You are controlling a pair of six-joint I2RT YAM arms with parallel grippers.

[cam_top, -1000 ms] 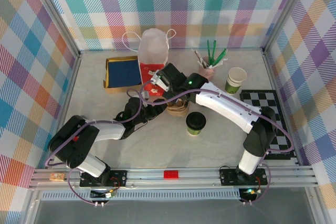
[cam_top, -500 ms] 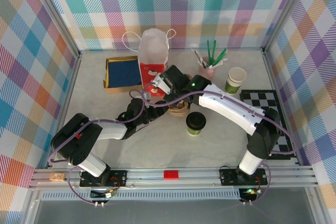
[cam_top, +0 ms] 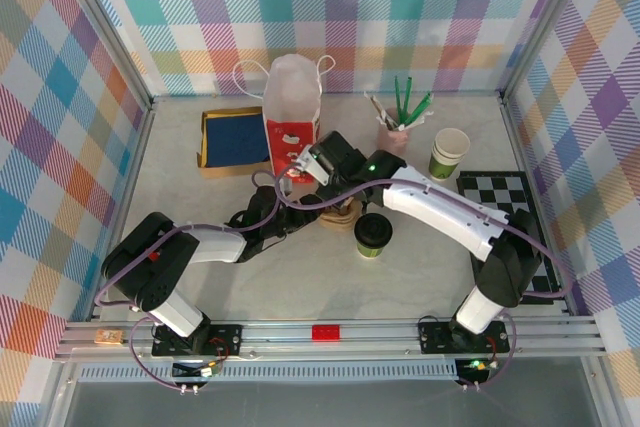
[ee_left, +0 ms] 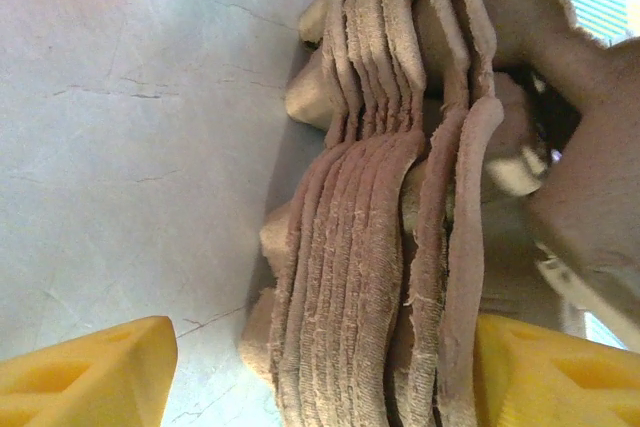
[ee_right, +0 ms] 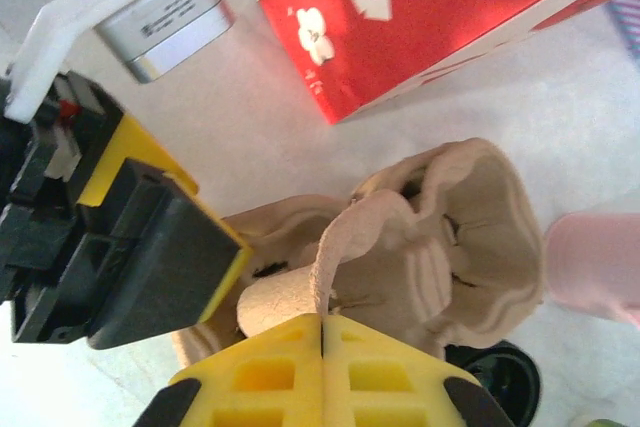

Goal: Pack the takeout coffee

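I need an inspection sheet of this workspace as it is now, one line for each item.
Surface: pale marbled table, no spills seen.
Job's things: olive-green paper coffee cup with black lid, upright, untouched; stack of brown moulded-pulp cup carriers beside it; red and white paper bag standing behind.
Clutter: blue tray; pink cup of green sticks; lidless cream-rimmed cup stack; chequered mat.
Grippers: left gripper open around the carrier stack; right gripper shut on one carrier's edge.
Cables: purple cables along both arms.
Surroundings: plaid walls.
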